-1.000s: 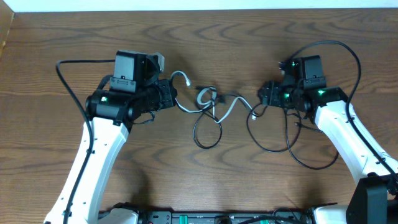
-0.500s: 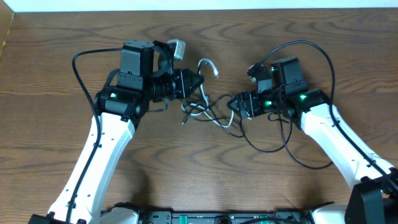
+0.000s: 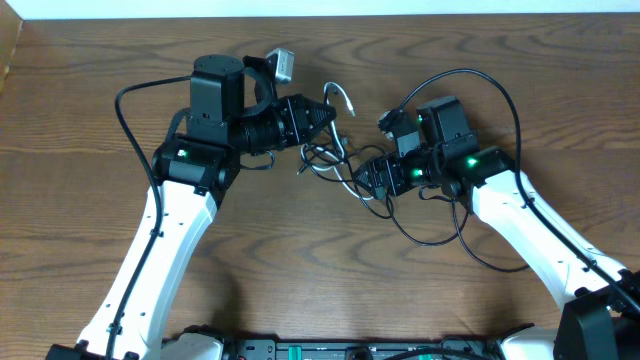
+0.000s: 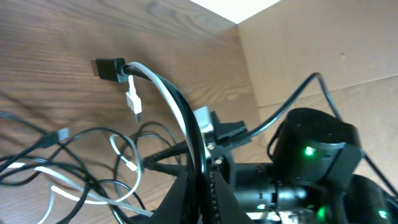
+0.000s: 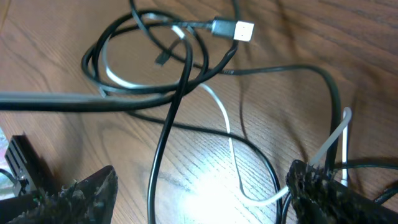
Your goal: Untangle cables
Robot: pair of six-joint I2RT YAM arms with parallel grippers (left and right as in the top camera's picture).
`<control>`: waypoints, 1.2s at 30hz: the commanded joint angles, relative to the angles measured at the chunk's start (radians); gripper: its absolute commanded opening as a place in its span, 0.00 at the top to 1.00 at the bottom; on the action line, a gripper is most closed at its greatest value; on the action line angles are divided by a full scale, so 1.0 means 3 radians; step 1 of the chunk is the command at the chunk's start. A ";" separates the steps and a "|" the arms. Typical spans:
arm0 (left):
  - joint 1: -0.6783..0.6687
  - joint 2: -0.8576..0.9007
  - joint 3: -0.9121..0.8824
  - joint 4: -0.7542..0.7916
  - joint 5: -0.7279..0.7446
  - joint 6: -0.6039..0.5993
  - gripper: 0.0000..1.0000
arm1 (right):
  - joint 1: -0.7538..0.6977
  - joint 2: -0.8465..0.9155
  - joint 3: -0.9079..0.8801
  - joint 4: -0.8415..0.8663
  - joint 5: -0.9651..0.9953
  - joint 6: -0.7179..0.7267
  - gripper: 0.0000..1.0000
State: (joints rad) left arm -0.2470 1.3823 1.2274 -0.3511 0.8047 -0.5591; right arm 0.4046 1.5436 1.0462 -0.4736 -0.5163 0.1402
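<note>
Nearest to the base, two white arms reach out over the brown wooden table point(image 3: 300, 290), the left arm point(image 3: 150, 250) and the right arm point(image 3: 540, 230), one on each side. Just in front of the right arm, one wide loop of black cord point(image 3: 430, 242) lies flat on the wood. A little farther, in the middle of the table, are the cables point(image 3: 335, 165): one small tangled knot of thin black and white cords between the two claws. How many cords exactly are in it I cannot tell, but there is more than one black and at least one white. The right gripper point(image 3: 370, 182) is low at the right side of this knot, its two fingers point(image 5: 93, 186) wide apart; black and white cords pass through the gap, and the jaws hold none of them. In the right wrist view one USB plug point(image 5: 239, 29) with a pale tip lies beyond the black loops. The left gripper point(image 3: 325, 117) is at the far left side of the knot, fully closed and pinching cords: in the left wrist view one black and one white strand run together into the closed fingers. From there a white cord point(image 3: 340, 95) arches up with its end free. In that same view I count one black plug point(image 4: 109, 67) and one small white plug point(image 4: 132, 102) just beside it. At the far edge one white strip point(image 3: 400, 8) borders the table
</note>
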 commanded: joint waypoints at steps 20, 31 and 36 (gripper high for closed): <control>-0.0004 -0.0037 0.0042 -0.0768 -0.1017 0.0079 0.77 | 0.0200 0.0006 0.0008 -0.0345 0.2017 0.0856 0.99; -0.0005 -0.0011 -0.0004 -0.1273 -0.1606 0.0083 0.55 | 0.0212 0.0006 0.0008 -0.0425 0.1736 0.0627 0.99; -0.0005 0.0136 -0.0104 -0.1305 -0.1603 0.0083 0.55 | 0.0173 -0.0050 0.0066 -0.0376 0.1736 0.0716 0.99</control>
State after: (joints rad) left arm -0.2497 1.3872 1.2228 -0.7307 0.3523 -0.5488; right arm 0.4610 1.5436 1.0462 -0.5884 0.0166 0.3489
